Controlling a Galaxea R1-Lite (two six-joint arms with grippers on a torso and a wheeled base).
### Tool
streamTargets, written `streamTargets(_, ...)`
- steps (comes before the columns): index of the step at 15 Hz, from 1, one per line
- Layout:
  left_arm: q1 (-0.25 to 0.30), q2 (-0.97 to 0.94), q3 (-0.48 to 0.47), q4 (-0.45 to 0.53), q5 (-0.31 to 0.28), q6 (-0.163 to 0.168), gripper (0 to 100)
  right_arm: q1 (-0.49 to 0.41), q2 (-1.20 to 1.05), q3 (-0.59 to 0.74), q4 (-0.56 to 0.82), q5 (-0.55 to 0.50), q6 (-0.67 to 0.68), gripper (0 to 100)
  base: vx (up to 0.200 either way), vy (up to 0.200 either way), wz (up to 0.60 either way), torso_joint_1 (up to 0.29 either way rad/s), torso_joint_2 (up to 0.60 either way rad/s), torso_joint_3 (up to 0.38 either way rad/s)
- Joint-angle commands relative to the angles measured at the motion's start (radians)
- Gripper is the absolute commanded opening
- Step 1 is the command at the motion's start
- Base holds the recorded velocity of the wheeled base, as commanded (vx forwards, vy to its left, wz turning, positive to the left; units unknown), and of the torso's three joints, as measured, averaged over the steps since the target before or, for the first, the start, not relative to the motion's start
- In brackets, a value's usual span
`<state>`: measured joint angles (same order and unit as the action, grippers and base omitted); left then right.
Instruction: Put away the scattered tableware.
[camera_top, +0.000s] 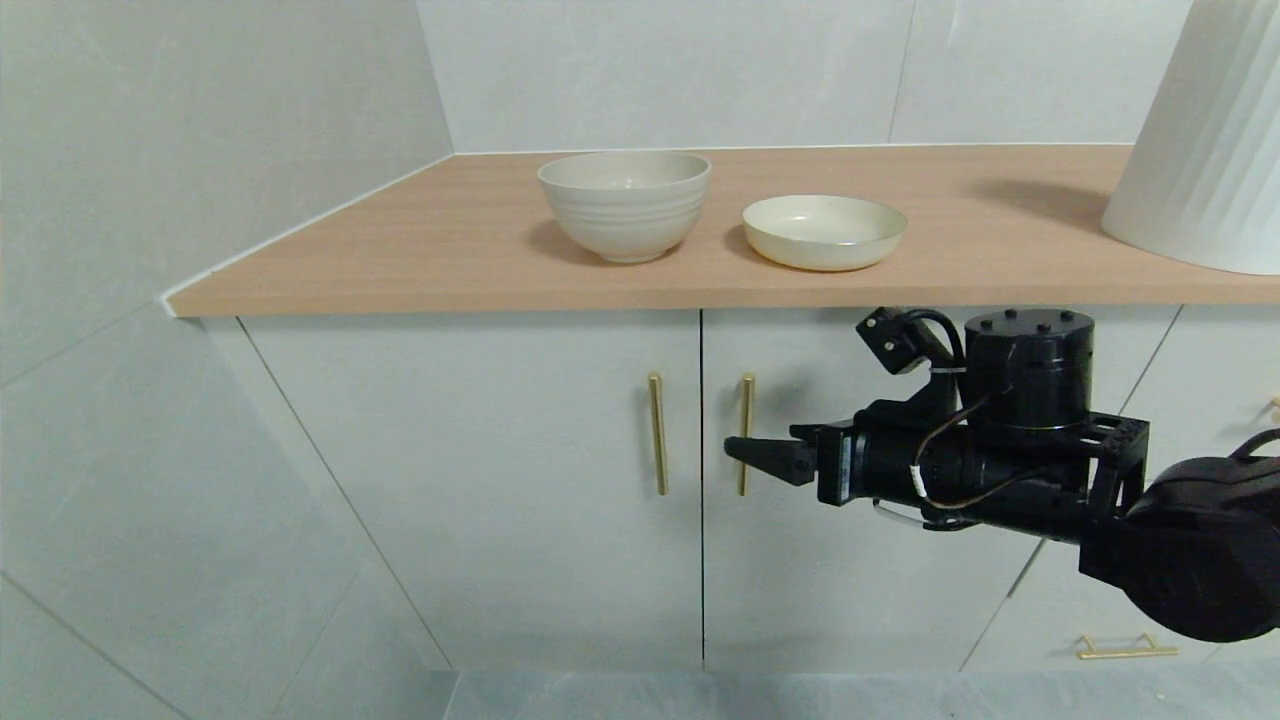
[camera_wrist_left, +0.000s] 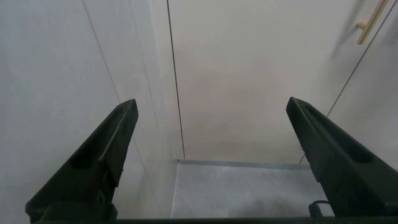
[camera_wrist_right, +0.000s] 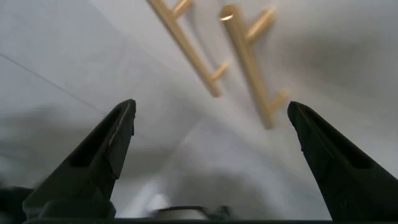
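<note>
Bowl: the deep bowl (camera_top: 625, 203) is seen upper middle of the head view. It is set upright on the tabletop (camera_top: 400, 250) and nothing is seen inside it.

Small plate: the small plate (camera_top: 824, 231) is set just beside the bowl, to its right in the frame, with a little gap between them. Both are left out in the open, so they are probably the things to be put away.

Cupboard doors: two doors (camera_top: 480, 480) are found under the tabletop. Both are shut, and only a thin line is seen between them.

Gold handles: one handle (camera_top: 657, 433) is fixed on each side of that line, with the other handle (camera_top: 745, 433) on the right-hand door.

Right gripper: the right gripper (camera_top: 760, 455) is held low, in the middle right of the head view, with its tip at the right-hand handle. Its fingers (camera_wrist_right: 106, 155) are spread wide, as seen in its wrist view, and nothing is held. The handle could fit between them.

Left gripper: the left gripper (camera_wrist_left: 211, 162) is pointed at a plain panel and the floor. It is opened wide too, and nothing is held.

Step now: the door is probably meant to be opened first, so a place is made ready for the tableware.

Care needed: the thin handle must be caught squarely, or it may be missed.
</note>
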<state>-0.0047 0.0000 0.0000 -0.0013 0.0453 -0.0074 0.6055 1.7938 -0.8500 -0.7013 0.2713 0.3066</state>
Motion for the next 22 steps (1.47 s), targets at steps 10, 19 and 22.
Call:
streamTargets(10, 0.0, 0.0, 0.0, 0.0, 0.001, 0.0, 100, 0.048, 0.136, -0.017, -0.162, -0.01, 0.074, 100, 0.0, 0.0, 0.0, 0.0, 0.0, 0.0)
streamTargets(19, 0.0, 0.0, 0.0, 0.0, 0.001, 0.0, 100, 0.026, 0.137, -0.018, -0.162, -0.03, 0.069, 100, 0.0, 0.0, 0.0, 0.0, 0.0, 0.0)
streamTargets(22, 0.0, 0.002, 0.0, 0.0, 0.001, 0.0, 100, 0.025, 0.171, -0.038, -0.175, -0.038, 0.074, 100, 0.0, 0.0, 0.0, 0.0, 0.0, 0.0)
